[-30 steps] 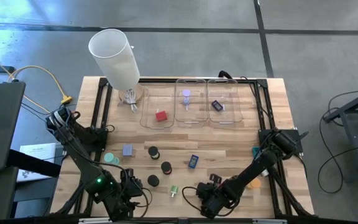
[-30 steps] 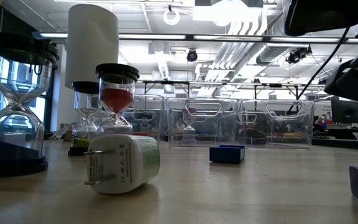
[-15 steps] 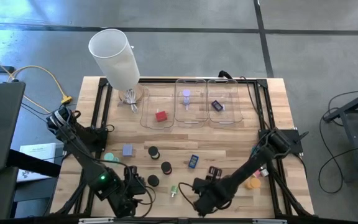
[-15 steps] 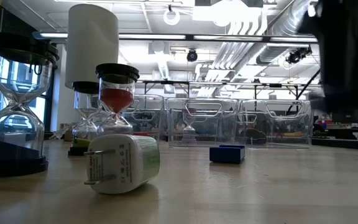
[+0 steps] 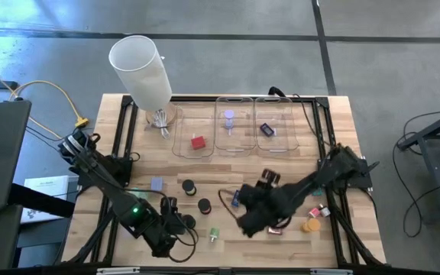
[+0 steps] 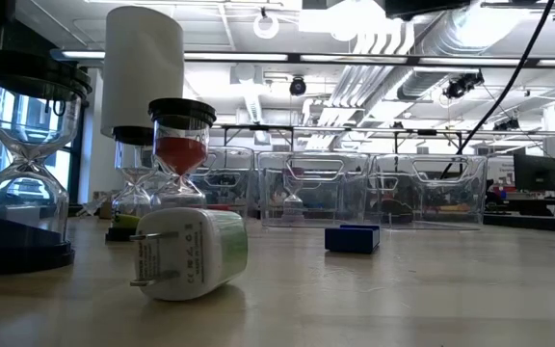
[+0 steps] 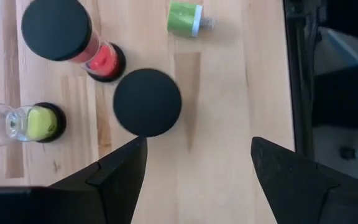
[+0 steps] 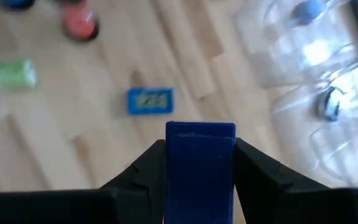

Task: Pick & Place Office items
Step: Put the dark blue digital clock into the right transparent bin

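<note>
My right gripper (image 8: 200, 163) hangs above the table's middle (image 5: 249, 216), shut on a dark blue block (image 8: 200, 149). A flat blue piece (image 8: 150, 101) lies on the wood beyond it. My left gripper (image 7: 197, 165) stands open over the near left part (image 5: 173, 232), holding nothing. Just ahead of its fingers stands a black-topped sand timer (image 7: 146, 102), with a red-filled one (image 7: 98, 59), a yellow-green one (image 7: 39, 121) and a green piece (image 7: 185, 17) farther on. A lavender block (image 5: 156, 184) and an orange cap (image 5: 309, 225) lie apart. My right gripper pinches the dark blue block by its two opposite sides (image 8: 169, 155) between the two fingers. The fingers slant down from the table's right. The block's free end (image 8: 200, 129) sticks out past the fingertips, and the block is lifted clear of the table.
Three clear trays stand in a row at the far edge: one (image 5: 186, 130) with a red block (image 5: 198, 141), one (image 5: 239, 134) with a lavender piece, one (image 5: 281, 137) with a purple item. A tall white cylinder (image 5: 140, 69) stands far left. Bare wood lies between trays and items.
My right gripper has risen from near the table's front edge and moved toward the far edge, carrying the dark blue block up and out of the low view. My left gripper has shifted a little toward the table's right and rolled, staying open.
</note>
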You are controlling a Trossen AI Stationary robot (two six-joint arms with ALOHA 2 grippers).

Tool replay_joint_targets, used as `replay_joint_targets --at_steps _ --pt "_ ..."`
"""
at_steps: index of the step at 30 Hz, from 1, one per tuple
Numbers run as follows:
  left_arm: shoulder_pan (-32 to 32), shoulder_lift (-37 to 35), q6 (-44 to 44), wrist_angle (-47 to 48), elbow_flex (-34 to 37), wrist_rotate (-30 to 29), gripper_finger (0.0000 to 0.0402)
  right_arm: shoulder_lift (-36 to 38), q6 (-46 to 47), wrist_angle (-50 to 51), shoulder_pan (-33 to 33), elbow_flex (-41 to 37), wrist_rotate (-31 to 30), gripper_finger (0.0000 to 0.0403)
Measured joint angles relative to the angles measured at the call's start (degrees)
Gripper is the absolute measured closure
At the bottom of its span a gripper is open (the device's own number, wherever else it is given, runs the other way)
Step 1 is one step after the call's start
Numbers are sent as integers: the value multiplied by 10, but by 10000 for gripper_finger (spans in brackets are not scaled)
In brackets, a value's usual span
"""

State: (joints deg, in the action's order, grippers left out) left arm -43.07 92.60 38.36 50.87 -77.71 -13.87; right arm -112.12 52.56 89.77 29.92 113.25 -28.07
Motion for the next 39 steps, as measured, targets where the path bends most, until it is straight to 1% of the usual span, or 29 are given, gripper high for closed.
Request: replay_joint_targets --at_steps 3,5,8,11,14,17,20,23,26,29,32,35,39 --pt "17 0 -26 16 0 34 121 36 -3 2 -29 -7 -20 268" --pt "29 0 -32 30 0 49 121 76 -20 3 -44 -27 -25 268" --pt "47 0 -40 45 0 56 121 122 -39 1 -87 -45 -40 268" --pt "69 0 -52 59 0 56 121 179 -59 1 -130 -88 -40 268" --pt "91 0 -62 75 0 55 121 235 -78 1 -196 -131 -42 268" --pt "111 0 -75 86 0 54 121 281 -132 -41 -271 -181 -25 268" --pt "126 0 -85 89 0 54 121 315 -189 -99 -350 -241 10 268" --pt "138 0 -96 90 0 55 121 342 -256 -194 -431 -313 75 268" --pt "149 0 -109 91 0 55 121 346 -308 -280 -506 -378 139 268" --pt "158 0 -110 92 0 55 121 343 -348 -345 -581 -433 183 268" --pt "164 -1 -111 97 0 56 121 322 -368 -410 -640 -470 228 268" --pt "169 -3 -111 105 0 56 121 296 -377 -449 -683 -496 257 268" --pt "181 -5 -113 119 0 54 121 237 -391 -490 -706 -502 282 268"
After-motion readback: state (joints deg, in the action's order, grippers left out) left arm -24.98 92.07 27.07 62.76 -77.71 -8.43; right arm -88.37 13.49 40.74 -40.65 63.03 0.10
